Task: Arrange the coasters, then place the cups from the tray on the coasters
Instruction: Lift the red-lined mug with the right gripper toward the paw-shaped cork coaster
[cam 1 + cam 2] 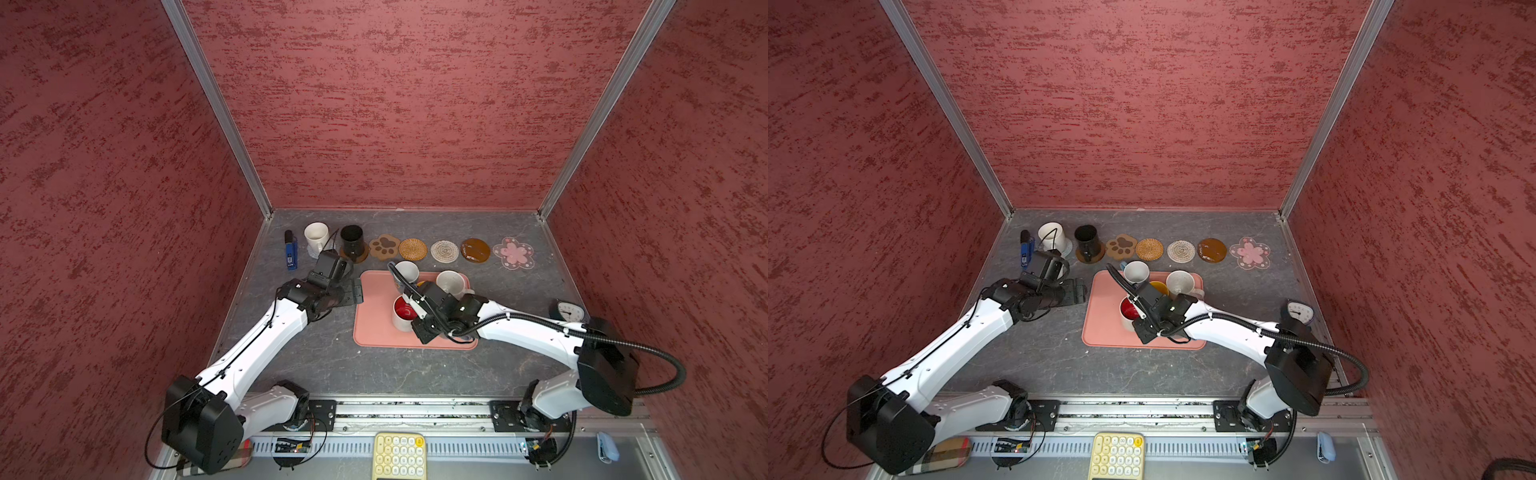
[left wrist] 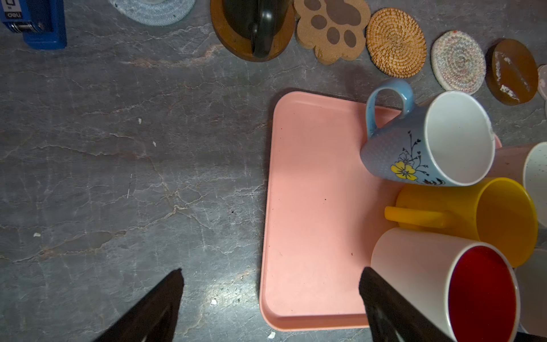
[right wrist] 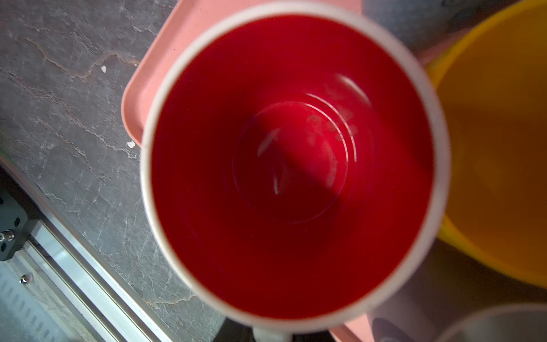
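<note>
Presently: left gripper wide open, empty; right gripper closed on red-lined mug, at its three o'clock; fingertips hidden, handle cut off.

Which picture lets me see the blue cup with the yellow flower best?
The left wrist view. There the blue cup is big and sharp, with its handle and yellow flower showing. In both top views the cup is tiny, mostly its white inside showing. The right wrist view is filled by the red-inside cup instead.
</note>
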{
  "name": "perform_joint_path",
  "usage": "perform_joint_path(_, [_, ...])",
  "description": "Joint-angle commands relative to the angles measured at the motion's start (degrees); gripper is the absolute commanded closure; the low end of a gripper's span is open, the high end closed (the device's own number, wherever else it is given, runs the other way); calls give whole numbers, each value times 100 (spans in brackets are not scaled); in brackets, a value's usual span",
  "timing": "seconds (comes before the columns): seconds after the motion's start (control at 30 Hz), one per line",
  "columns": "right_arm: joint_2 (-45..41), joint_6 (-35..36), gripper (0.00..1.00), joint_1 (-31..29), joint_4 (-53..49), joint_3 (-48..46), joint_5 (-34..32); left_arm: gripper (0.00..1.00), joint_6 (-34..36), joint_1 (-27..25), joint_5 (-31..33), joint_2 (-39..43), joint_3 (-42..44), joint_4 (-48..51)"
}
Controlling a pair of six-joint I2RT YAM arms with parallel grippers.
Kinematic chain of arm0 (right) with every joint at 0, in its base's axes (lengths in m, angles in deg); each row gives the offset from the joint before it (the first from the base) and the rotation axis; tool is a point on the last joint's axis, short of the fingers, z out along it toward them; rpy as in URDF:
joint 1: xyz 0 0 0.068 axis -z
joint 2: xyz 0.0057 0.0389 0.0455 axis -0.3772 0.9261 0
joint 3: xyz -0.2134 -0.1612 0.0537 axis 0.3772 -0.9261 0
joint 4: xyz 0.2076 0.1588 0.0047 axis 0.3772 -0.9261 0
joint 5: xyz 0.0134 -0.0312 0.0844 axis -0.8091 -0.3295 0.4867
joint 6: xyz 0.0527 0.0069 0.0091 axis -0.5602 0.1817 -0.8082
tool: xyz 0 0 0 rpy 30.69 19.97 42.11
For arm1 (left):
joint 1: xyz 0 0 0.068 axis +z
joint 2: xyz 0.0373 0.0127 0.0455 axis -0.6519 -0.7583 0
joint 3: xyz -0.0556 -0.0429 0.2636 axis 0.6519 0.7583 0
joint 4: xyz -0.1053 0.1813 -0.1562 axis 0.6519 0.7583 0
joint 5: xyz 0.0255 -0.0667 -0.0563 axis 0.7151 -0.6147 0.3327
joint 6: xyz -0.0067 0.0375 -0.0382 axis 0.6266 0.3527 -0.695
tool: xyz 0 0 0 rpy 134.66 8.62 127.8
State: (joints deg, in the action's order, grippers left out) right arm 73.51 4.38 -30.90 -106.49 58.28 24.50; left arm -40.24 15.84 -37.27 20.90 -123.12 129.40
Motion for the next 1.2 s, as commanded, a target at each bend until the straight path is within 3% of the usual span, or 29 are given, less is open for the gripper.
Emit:
perform_joint_path(0.0, [-453,-28,100,-3,185,347,-272,6,-27,-47,123,142,-206,147])
perform_joint_path(0.23, [-597,117,100,2,-193,758,-445,6,-25,-99,150,190,-355,242])
perform_joint_path(0.63, [247,545,100,143,-648,2162,-809,1,1,-170,125,92,-612,247])
perform_joint_path(1.17, [1955,1098,100,1386,-1188,4626,-10,1,63,-31,-13,-134,-315,-580])
